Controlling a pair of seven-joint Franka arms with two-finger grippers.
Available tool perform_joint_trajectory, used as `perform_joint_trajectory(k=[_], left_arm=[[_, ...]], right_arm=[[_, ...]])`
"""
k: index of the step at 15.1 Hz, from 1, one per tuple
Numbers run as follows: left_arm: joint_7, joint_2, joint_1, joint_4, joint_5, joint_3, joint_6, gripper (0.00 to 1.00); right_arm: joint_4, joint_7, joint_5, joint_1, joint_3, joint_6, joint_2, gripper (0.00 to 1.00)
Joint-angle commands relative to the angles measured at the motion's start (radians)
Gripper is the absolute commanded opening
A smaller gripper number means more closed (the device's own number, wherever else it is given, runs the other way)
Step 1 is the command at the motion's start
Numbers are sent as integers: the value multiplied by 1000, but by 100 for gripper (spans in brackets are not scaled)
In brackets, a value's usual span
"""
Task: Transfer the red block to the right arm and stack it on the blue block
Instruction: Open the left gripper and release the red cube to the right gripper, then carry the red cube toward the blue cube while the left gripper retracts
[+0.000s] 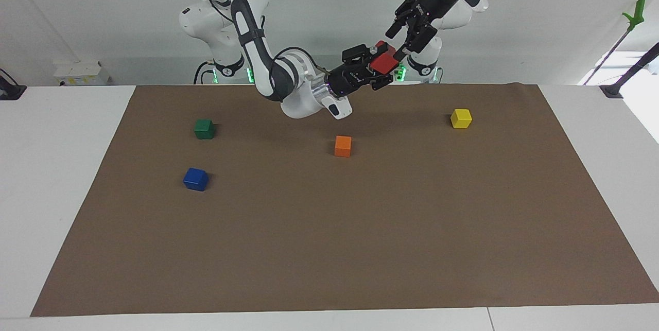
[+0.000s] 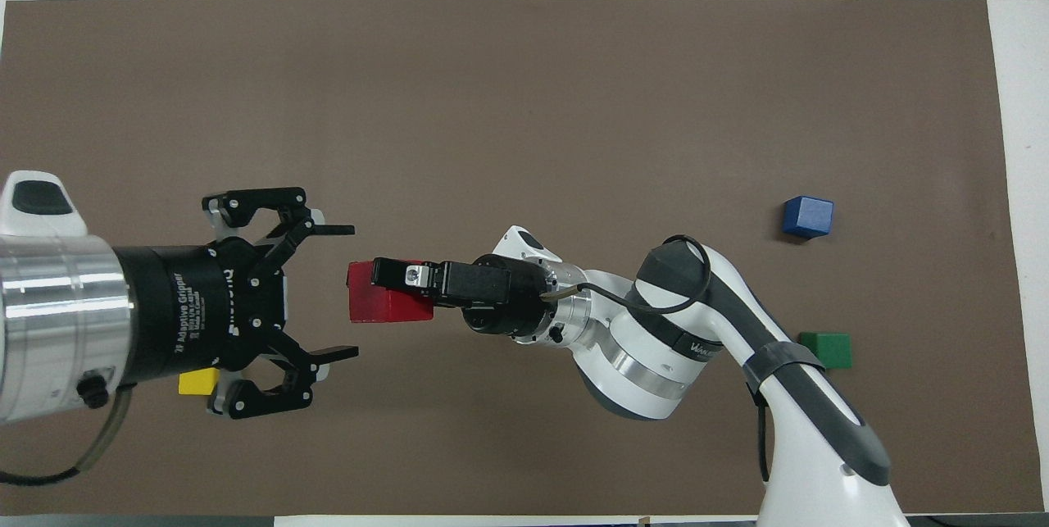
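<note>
Up in the air over the brown mat [image 1: 329, 248], near the robots' edge of the tabletop [image 1: 56, 166], the right tool [image 1: 380, 68] is clamped shut on the red block [image 1: 383, 63], with one black finger [image 2: 401, 273] lying across the cube's top face in the overhead view. Just beside it, the left tool [image 1: 405, 36] hangs with its jaws spread wide and apart from the cube, touching nothing. Down on the mat, the blue block [image 1: 195, 179] sits toward the right arm's end, with the green block [image 1: 204, 128] nearer to the robots. Around mid-mat lies the orange block [image 1: 342, 146], and the yellow block [image 1: 461, 118] rests toward the left arm's end.
</note>
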State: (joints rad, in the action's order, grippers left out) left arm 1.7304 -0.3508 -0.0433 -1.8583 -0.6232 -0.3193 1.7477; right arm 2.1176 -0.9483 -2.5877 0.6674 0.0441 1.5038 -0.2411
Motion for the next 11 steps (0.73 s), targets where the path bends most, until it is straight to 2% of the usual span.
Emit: perform_joint_trajectory(k=[1,3,5,7,9,11], left_arm=[[-183,-17,-40,-5,54,49,-40,100],[-346,-14,-65,-10,101,100,-42,100],[-548,-2,-89,-5,259,101,-40,100],[-737,22,-102,11,383,111,-94,100],[-970,68,-110,62,459,131,-152,100],[-1110,152,-113,173,534,132,-212,100]], right_arm=[[-7,23,-8,-49,-18,77,3,0],[-7,68,88,-93,-16,146,28,0],[-10,130,223,-140,-16,263,83,0],[-22,231,393,-178,-16,379,140,0],[-30,302,510,-207,-15,429,175,0],[-36,356,620,-224,-13,481,206,0]])
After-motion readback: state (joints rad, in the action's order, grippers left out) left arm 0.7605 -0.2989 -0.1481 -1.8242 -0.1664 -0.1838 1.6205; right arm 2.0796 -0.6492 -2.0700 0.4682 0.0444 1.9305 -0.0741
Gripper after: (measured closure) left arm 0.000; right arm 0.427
